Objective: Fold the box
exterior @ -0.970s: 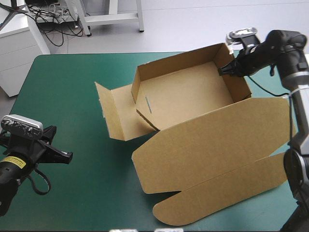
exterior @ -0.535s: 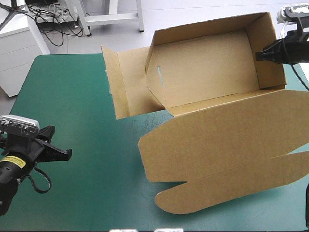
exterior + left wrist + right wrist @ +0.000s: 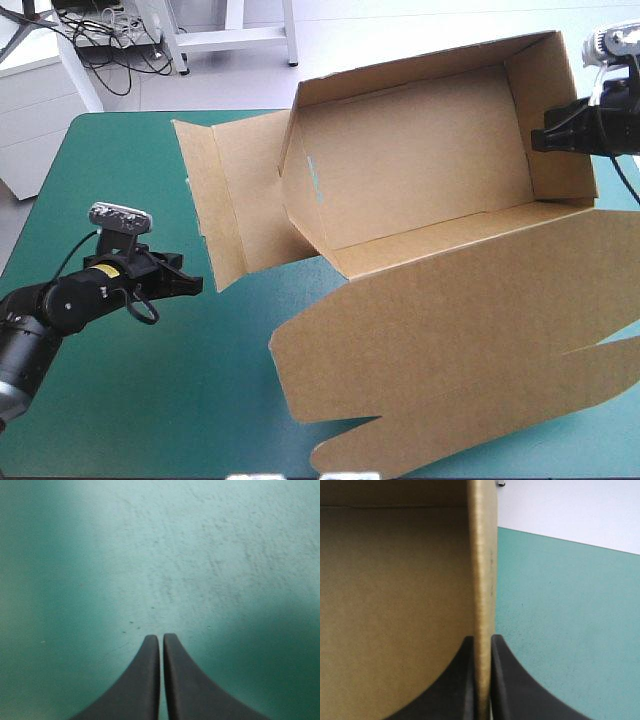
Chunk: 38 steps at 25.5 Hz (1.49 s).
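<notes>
- The right tool (image 3: 548, 138) is pinching the right end wall of the brown box (image 3: 420, 160). Its black fingers are almost shut, with the board between them, probably to keep the tray tipped up.
- The box is sitting over the far right part of the counter (image 3: 110, 170), with the wide lid (image 3: 470, 330) spreading toward the near edge.
- The left flap (image 3: 225, 200) is lying unfolded beside the tray.
- The left tool (image 3: 190, 285) is holding nothing. Its fingers are pressing together into a point near this flap's corner, apparently getting ready to open and grip its edge.
</notes>
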Available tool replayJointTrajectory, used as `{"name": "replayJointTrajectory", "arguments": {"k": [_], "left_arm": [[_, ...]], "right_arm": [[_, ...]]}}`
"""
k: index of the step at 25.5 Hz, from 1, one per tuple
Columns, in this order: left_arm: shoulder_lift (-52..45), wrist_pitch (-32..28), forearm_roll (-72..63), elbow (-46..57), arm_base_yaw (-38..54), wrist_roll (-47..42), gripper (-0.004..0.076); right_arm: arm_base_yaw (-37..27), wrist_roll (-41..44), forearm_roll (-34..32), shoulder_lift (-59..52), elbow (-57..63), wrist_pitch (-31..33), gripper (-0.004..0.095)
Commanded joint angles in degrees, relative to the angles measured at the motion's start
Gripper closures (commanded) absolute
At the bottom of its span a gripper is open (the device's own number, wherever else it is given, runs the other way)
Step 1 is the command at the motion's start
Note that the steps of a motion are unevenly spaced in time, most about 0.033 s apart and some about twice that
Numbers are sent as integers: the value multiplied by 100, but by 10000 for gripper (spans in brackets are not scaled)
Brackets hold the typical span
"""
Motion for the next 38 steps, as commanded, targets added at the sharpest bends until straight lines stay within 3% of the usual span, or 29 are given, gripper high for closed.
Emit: {"name": "replayJointTrajectory", "arguments": {"k": [1,3,4,7,10,15,17,20,21,23,25,38], "left_arm": [[288,-152,-1561,-148,249,1135,704],[517,473,-2866,-148,859,2318,704],[677,1159,-3793,-148,1395,3072,705],[989,2815,-4933,-148,2406,4146,705],[1323,3861,-5492,-148,2773,4761,706],[1453,3861,-5685,-148,2674,4621,699],[1453,3861,-5840,-148,2541,4554,615],[1453,3861,-6052,-148,2340,4409,410],[1453,3861,-6064,-148,2267,4338,295],[1453,3861,-6064,-148,2187,4249,138],[1441,3861,-6081,-148,2118,4239,38],[1232,3861,-6911,-273,1368,4407,22]], "right_arm": [[-27,-83,251,-345,165,53,928],[-27,-82,241,-430,313,53,928],[-27,-82,287,-465,348,53,928],[-27,-82,558,-500,348,53,928],[-27,-292,1010,-500,393,53,928],[-27,-303,1192,-475,445,53,928],[-27,-303,1204,-475,445,53,928],[-27,-303,1204,-475,445,53,928],[-27,-303,1204,-475,445,53,928],[-27,-293,1204,-475,445,53,928],[-27,-257,1204,-475,445,53,928],[-27,-75,829,-475,445,43,926]]}}
